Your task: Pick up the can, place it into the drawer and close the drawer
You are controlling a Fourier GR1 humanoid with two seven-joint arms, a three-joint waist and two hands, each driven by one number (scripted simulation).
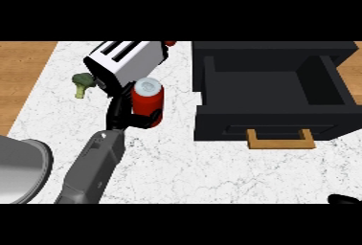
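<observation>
Head view: left hand curled round red can at centre-left, pick-up step underway; next likely lift and carry right to open drawer.

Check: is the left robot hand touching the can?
Touching. The head view shows the left robot hand with its fingers curled round the lower part of the red can, no gap between them.

No text, label, brand, number or sign can be read on anything here.
</observation>
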